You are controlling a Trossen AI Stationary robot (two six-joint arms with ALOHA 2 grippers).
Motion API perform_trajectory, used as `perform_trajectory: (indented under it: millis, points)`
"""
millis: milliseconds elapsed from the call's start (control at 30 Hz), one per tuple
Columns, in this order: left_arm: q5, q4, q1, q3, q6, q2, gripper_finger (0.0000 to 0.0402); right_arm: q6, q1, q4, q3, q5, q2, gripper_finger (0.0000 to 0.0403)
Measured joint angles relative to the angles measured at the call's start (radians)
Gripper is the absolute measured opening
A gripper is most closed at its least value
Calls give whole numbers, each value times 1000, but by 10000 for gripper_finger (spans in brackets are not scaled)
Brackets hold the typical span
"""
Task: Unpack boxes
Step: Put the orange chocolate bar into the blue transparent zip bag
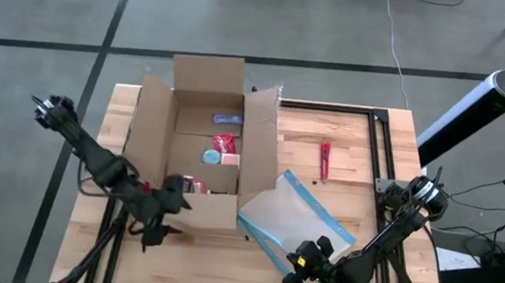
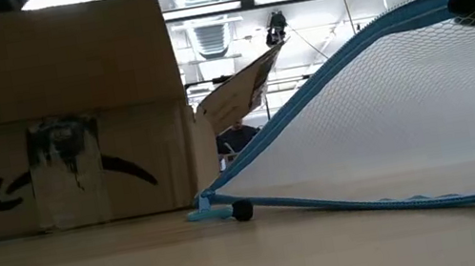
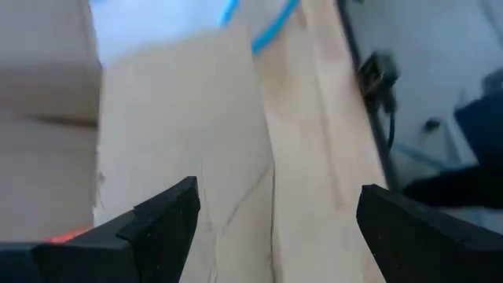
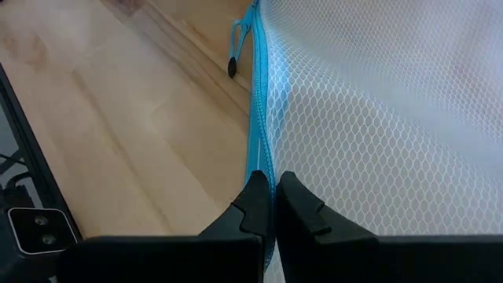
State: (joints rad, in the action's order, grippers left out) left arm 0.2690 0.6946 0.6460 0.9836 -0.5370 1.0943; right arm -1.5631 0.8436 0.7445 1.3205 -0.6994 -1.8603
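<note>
Your right gripper point(image 4: 273, 196) is pinched closed on the blue zipper edge of the mesh pouch point(image 1: 296, 217), at the corner of the pouch farthest from the box point(image 1: 201, 146). The pouch slopes: the low view shows its zipper-pull corner down on the worktop point(image 1: 354, 151) just beside the box's front wall, while the corner you hold is lifted. So the pouch is already out of the box, but it is not yet set down and released.

Your left gripper point(image 3: 271, 216) has its fingers spread wide with nothing between them. It hovers at the front wall of the box, near the corner away from the pouch, over bare wood.

The box stands open on the worktop with all its flaps folded outward. Inside you can still see several small things: a red packet point(image 1: 223, 143), a round light-blue item point(image 1: 209, 157), a pale pink block point(image 1: 229, 160), a bluish item point(image 1: 228, 119) toward the far wall, and something red and white point(image 1: 194, 185) tucked against the front wall. A small red tool point(image 1: 324, 160) lies on the worktop beside the box, farther from you than the pouch.

By my reading you are early to midway: the largest item is out, and most of the small contents remain to be lifted out.
</note>
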Motion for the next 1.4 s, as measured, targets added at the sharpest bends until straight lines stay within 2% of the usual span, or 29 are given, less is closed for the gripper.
perform_trajectory:
  millis: [200,367,467,600,700,1000,1100,1300,1400]
  points:
    - [180,10,-32,1,-25,-11,314,0,0,-2,0,0,0,0]
    - [198,62,-161,-4,-24,49,314,0,0,-3,0,0,0,0]
    - [143,66,-249,-4,39,101,314,0,0,-3,0,0,0,0]
    - [-72,44,-333,-5,112,191,314,0,0,-3,0,0,0,0]
    - [-223,25,-348,-5,142,264,314,0,0,-3,0,0,0,0]
    - [-256,21,-351,-5,162,413,303,0,0,-3,0,0,0,0]
    - [-249,22,-351,-5,164,431,244,0,0,-3,0,0,0,0]
    - [-251,9,-352,-5,181,439,32,0,0,-3,0,0,0,0]
    - [-258,-3,-352,-4,181,438,13,0,0,-3,0,0,0,0]
